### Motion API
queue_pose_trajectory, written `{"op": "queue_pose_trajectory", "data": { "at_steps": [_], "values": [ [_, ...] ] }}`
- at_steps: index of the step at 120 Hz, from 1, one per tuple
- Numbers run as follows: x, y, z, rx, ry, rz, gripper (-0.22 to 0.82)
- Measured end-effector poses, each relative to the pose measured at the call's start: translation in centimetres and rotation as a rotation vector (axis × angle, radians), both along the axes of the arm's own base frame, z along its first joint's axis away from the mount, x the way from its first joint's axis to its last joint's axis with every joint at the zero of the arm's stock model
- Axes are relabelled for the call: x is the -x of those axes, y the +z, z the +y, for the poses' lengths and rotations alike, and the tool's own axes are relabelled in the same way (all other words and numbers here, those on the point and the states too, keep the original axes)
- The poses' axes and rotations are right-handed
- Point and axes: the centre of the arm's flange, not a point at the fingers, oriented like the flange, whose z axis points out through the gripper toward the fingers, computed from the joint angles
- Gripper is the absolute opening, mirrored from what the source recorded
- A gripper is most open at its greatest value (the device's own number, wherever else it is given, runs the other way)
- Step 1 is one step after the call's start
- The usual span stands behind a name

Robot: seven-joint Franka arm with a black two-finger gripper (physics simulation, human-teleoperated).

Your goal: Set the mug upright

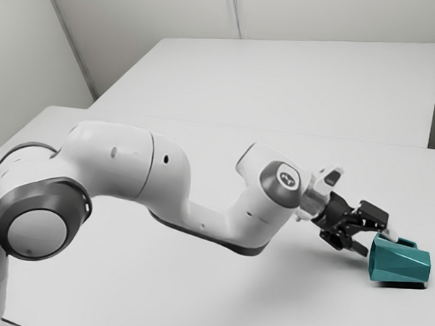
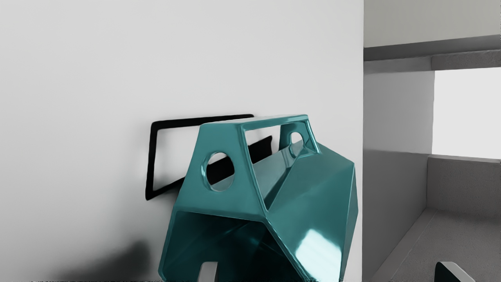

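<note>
Well, the teal mug (image 1: 401, 265) is over on its side, lower right in the exterior view, mouth toward the jaws — those stand apart — and the white arm (image 1: 116, 158) stretches above the table (image 1: 154, 290).

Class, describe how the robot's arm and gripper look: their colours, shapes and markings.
The arm is smooth, rounded and white, with dark grey parts at its joints and a small emblem near the wrist. The gripper is black and jointed, with some pale grey on its fingers.
</note>
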Motion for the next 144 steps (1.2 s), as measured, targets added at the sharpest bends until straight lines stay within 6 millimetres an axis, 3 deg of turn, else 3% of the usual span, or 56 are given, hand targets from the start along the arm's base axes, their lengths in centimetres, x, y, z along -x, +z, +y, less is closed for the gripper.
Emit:
{"op": "queue_pose_trajectory", "data": {
  "at_steps": [39, 76, 116, 144],
  "values": [
    [-0.2, -1.0, -2.7, 0.059, -0.034, 0.000, 0.57],
    [-0.2, -1.9, -2.4, 0.104, -0.020, 0.022, 0.26],
    [-0.1, -0.4, -2.7, 0.142, -0.057, -0.027, -0.04],
    [-0.2, -0.1, -2.7, 0.143, -0.088, -0.085, -0.13]
  ]
}}
